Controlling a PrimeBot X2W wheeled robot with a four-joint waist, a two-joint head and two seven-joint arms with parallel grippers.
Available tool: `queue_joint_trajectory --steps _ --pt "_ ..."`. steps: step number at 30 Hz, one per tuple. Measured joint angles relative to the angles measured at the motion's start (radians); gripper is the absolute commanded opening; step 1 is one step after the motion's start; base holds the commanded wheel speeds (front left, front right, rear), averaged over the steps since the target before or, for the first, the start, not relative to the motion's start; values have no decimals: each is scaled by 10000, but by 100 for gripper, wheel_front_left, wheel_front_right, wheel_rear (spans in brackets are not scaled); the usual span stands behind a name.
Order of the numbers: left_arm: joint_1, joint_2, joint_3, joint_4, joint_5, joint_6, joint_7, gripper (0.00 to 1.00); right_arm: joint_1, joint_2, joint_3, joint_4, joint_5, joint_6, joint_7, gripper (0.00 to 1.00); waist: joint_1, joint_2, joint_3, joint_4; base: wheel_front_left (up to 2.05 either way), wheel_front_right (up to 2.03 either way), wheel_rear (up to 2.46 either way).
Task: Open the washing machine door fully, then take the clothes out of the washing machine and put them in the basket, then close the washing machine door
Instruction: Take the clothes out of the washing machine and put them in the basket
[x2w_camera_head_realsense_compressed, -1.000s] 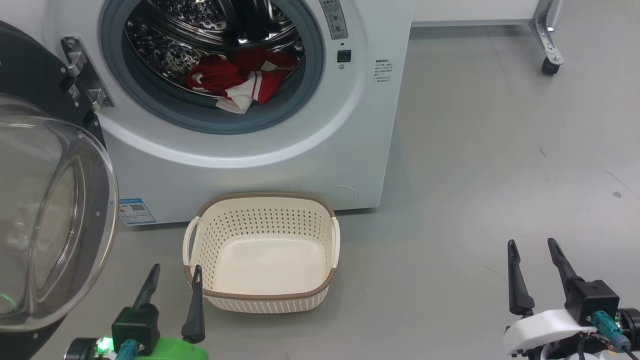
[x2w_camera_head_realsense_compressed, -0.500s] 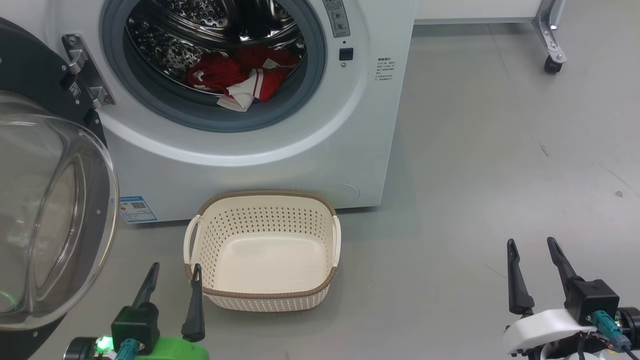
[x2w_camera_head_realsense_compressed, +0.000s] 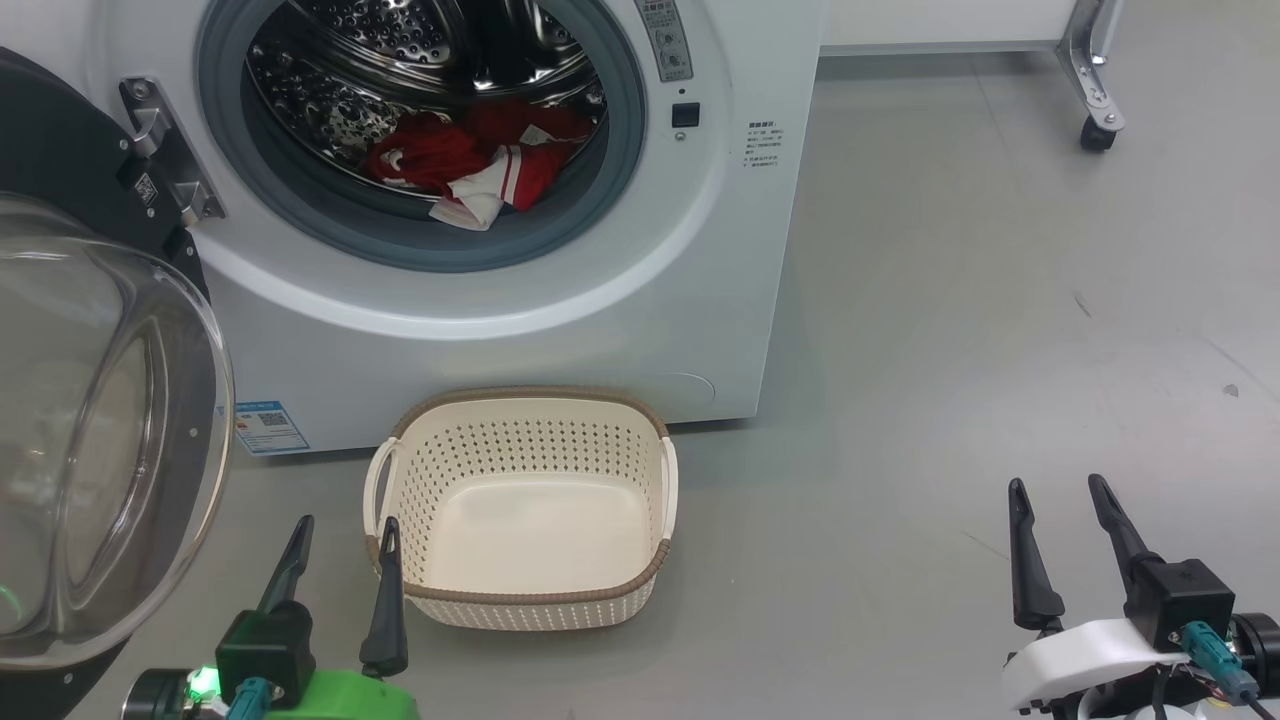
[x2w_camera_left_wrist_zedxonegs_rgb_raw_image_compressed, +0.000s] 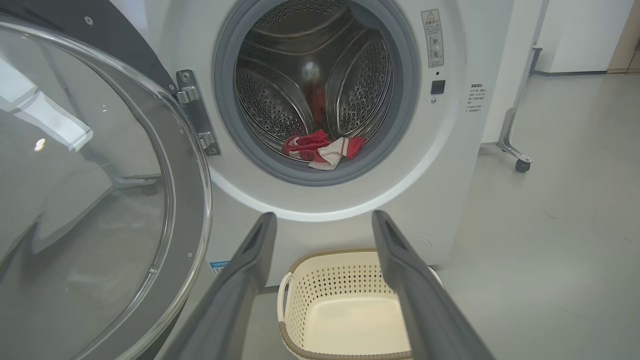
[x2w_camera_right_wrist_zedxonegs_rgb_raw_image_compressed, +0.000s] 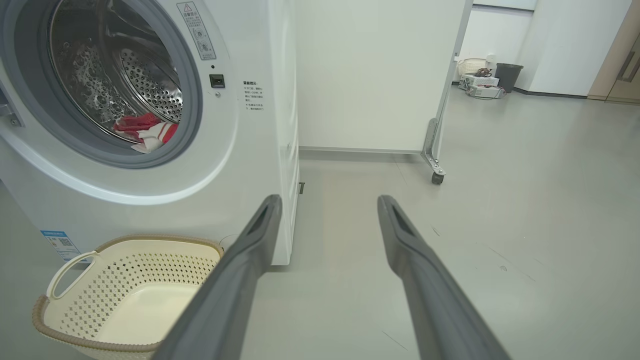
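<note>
Inside the far drum (x2w_camera_head_realsense_compressed: 330, 110) the clothes (x2w_camera_head_realsense_compressed: 470, 175) lie; door (x2w_camera_head_realsense_compressed: 100, 450) stands open left, near basket (x2w_camera_head_realsense_compressed: 520, 592) unfilled; left gripper (x2w_camera_head_realsense_compressed: 347, 522) and right gripper (x2w_camera_head_realsense_compressed: 1058, 483) gape, holding nothing.

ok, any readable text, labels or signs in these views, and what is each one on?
No wording legible anywhere.
Grey sticker beside the drum opening of the washing machine: red warning triangle, print too small.
Printed block on its front: too small.
Blue label, lower front: QR code, print blurred.
Small sticker on the washing machine door: too small.
Clothes: no lettering readable.
</note>
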Motion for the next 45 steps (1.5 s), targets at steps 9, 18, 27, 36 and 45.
queue_joint_trajectory --steps 9,18,27,36,45 --pt "1 0 -2 -2 -2 15 0 100 9 0 0 0 0 0 -15 100 0 -1 -31 -14 52 -52 0" --pt "3 -2 -19 -8 0 46 2 100 13 4 0 0 2 2 -15 100 0 0 7 -15 89 -89 0" --pt "3 -2 0 -40 61 84 2 100 14 23 0 -6 2 8 -17 100 0 0 87 -10 108 -108 0" --pt "3 -4 0 -38 61 86 4 100 14 27 0 -8 2 10 -27 100 -1 0 155 0 76 -76 0" --pt "2 -6 -4 -38 61 119 4 100 12 31 -2 -8 2 10 -27 100 0 0 191 11 40 -40 0"
